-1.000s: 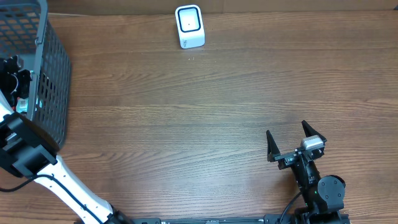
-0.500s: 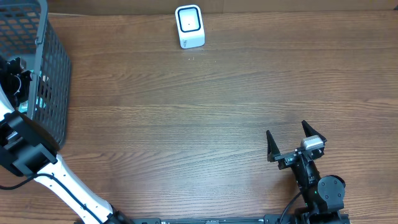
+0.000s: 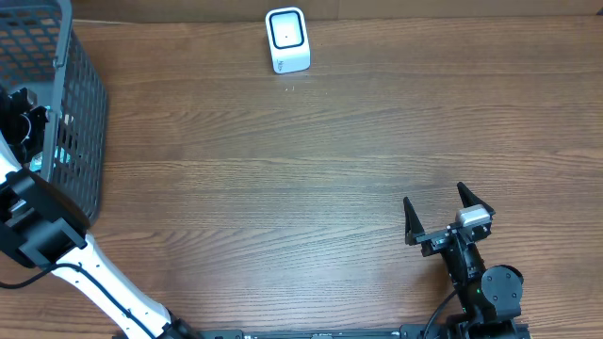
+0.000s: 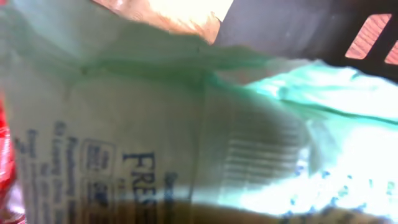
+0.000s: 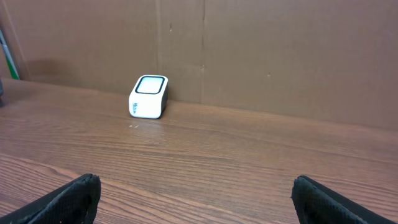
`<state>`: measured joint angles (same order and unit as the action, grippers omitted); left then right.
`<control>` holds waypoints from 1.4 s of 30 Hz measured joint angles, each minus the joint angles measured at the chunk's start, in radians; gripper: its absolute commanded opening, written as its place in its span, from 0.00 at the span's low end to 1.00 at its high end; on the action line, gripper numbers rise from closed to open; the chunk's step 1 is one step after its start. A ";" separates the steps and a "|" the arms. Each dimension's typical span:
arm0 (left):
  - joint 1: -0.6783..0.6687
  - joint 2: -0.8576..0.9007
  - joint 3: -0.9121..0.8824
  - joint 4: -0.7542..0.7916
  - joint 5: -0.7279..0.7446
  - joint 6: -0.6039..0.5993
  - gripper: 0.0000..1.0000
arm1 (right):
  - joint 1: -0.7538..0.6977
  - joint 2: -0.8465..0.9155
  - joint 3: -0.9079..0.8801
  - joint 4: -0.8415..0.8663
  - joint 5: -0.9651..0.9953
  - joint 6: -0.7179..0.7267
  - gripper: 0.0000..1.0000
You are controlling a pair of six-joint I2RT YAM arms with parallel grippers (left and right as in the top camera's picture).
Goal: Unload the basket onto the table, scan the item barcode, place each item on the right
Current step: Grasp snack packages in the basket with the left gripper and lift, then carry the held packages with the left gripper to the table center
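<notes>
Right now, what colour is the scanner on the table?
White scanner, with a dark-framed window; the overhead view shows it best.

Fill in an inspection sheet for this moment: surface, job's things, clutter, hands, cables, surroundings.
Surface: wood-grain table.
Job's things: white scanner at the far edge; pale green printed package fills the left wrist view.
Clutter: grey mesh basket at the left edge; otherwise nothing seen.
Hands: left hand down in the basket, fingers hidden, grip cannot be told; right hand open and empty.
Cables: black cable by the right arm's base.
Surroundings: cardboard wall behind the scanner.
</notes>
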<state>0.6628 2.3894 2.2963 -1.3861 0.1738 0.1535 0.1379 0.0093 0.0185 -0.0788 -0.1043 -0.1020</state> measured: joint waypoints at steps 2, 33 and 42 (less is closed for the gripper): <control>0.000 -0.020 0.000 0.009 -0.012 -0.012 0.41 | 0.000 0.000 0.000 0.000 0.000 0.000 1.00; -0.340 -0.788 -0.001 -0.066 -0.081 -0.267 0.36 | 0.000 0.000 0.000 0.000 0.000 0.000 1.00; -0.707 -0.789 -0.019 -0.141 -0.168 -0.356 0.36 | 0.000 0.000 0.000 0.000 0.000 0.001 1.00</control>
<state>-0.0444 1.6009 2.2776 -1.5269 0.0059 -0.2028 0.1379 0.0093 0.0185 -0.0792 -0.1043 -0.1013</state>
